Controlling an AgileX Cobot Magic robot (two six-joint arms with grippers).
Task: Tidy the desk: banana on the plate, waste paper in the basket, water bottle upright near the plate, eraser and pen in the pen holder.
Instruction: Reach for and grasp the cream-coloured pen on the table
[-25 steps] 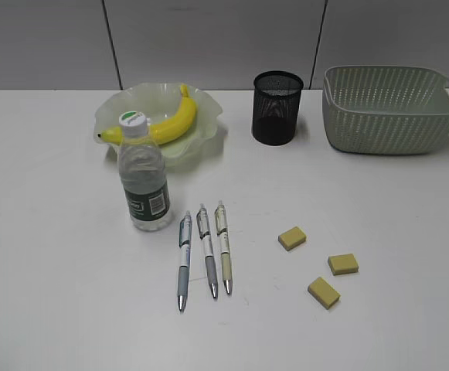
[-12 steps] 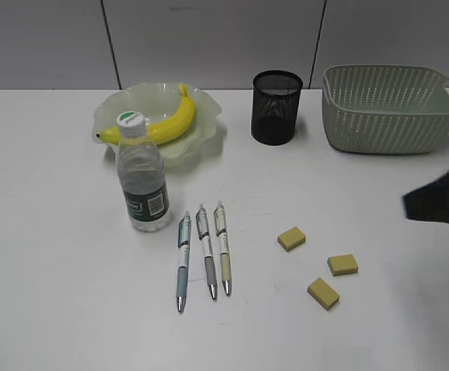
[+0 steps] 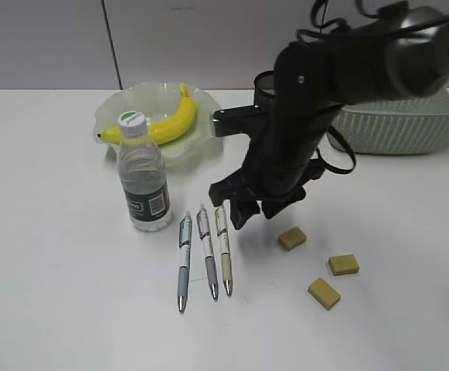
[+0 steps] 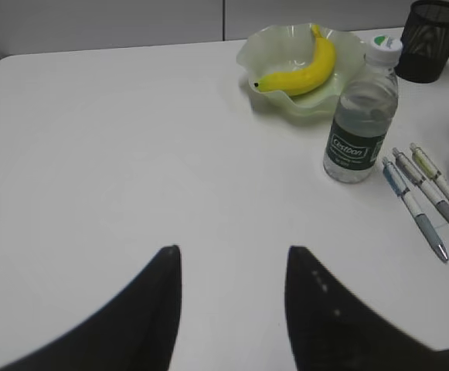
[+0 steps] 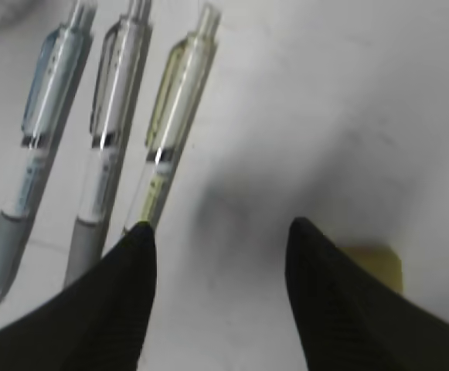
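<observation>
The yellow banana lies in the pale green plate. In front of the plate the water bottle stands upright. Three pens lie side by side, and three yellow erasers are scattered to their right. My right gripper hangs open just above the desk, between the rightmost pen and the nearest eraser, holding nothing. The right arm hides most of the black pen holder. My left gripper is open over bare desk. No waste paper is in view.
The sage-green basket stands at the back right, partly behind the right arm. In the left wrist view the bottle, plate and pen holder sit far ahead to the right of the jaws.
The right arm has swept in from the right edge to the middle of the desk. It now hangs between the pens and the erasers and covers the pen holder. The objects have not moved.
</observation>
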